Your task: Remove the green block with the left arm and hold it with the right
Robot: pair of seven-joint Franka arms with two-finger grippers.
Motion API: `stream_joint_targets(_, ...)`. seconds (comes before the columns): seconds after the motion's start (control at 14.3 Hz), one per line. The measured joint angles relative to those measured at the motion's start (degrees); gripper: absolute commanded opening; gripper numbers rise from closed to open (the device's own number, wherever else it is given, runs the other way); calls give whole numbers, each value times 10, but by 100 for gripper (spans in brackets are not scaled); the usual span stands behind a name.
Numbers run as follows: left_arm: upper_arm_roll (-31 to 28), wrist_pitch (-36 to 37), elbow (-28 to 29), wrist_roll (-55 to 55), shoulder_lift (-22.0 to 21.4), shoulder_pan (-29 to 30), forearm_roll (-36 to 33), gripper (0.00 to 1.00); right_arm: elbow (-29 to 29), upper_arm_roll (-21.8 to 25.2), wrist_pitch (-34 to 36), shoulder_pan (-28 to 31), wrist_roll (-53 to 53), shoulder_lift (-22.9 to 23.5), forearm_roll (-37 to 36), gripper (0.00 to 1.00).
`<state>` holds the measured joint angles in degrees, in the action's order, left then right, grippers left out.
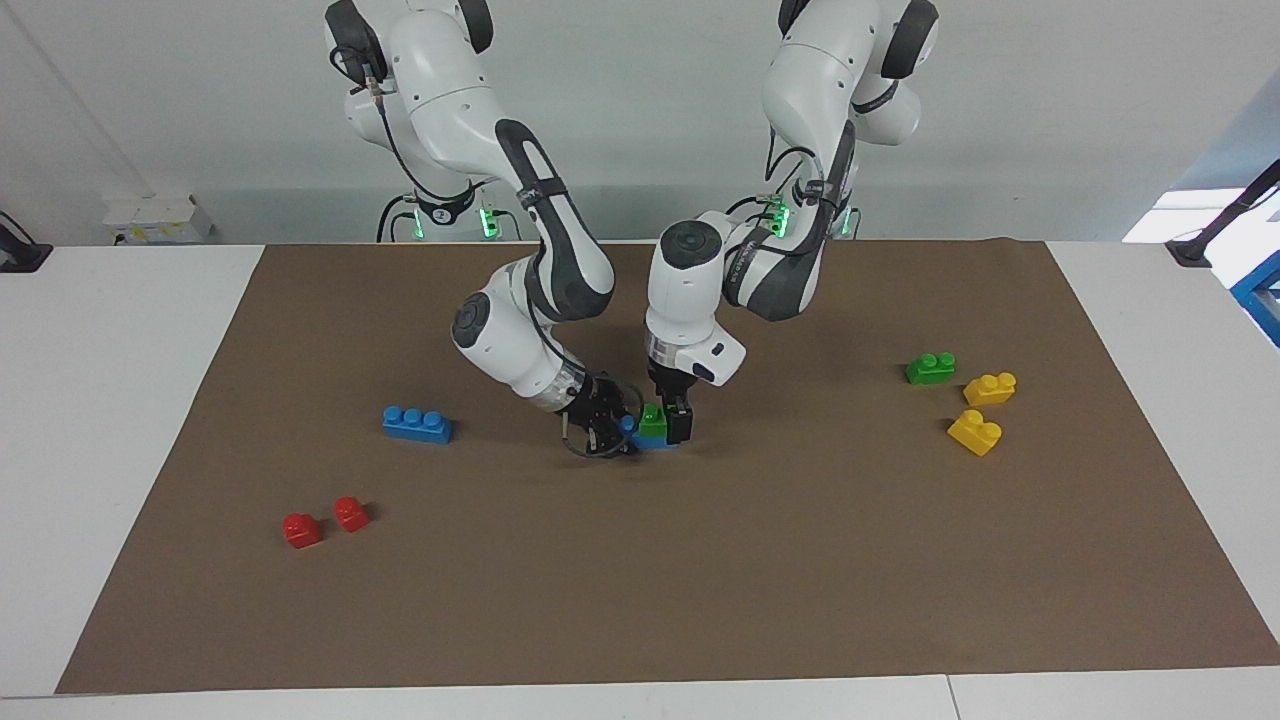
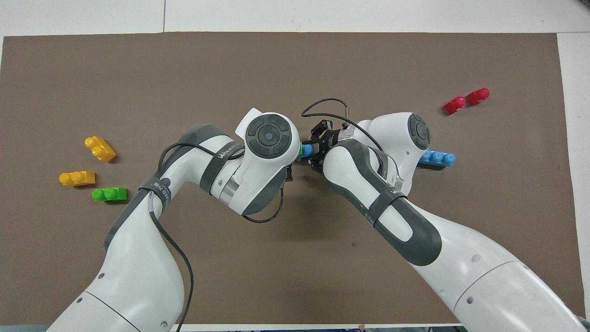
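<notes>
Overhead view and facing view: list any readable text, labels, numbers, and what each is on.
"WANKED..." (only partly legible): white print on the dark strap around the left arm, overhead view.
Short white print on the strap around the right arm: too small to read.
"2" (probably): round badge on the right arm's base, facing view.
Bricks and brown mat: no text visible.

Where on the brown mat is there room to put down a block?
The wide strip of brown mat along the edge farthest from the robots is bare. So is the patch between the loose blue brick and the red blocks. The middle is crowded: the left gripper and right gripper meet at the green block on a blue brick.
</notes>
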<state>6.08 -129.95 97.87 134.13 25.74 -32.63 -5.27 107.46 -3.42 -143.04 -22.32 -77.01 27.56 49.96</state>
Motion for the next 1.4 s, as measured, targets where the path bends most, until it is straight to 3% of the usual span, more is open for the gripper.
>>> stream_joint_targets(0.28, 0, 0, 0, 0, 0, 0, 0, 98, 0, 0, 0, 0, 8, 0, 0, 0)
stream_joint_targets(0.42, 0, 0, 0, 1, 0, 0, 0, 60, 0, 0, 0, 0, 8, 0, 0, 0)
stream_joint_targets(0.49, 0, 0, 0, 1, 0, 0, 0, 20, 0, 0, 0, 0, 8, 0, 0, 0)
stream_joint_targets(0.56, 0, 0, 0, 1, 0, 0, 0, 0, 0, 0, 0, 0, 8, 0, 0, 0)
stream_joint_targets(1.12, -2, -10, -1, -1, 0, 0, -4, 0, 0, 1, 0, 1, 11, 0, 0, 0)
stream_joint_targets(1.4, -3, 20, -14, -2, -15, 3, -3, 0, -8, -1, 0, 0, 11, -2, 7, 0)
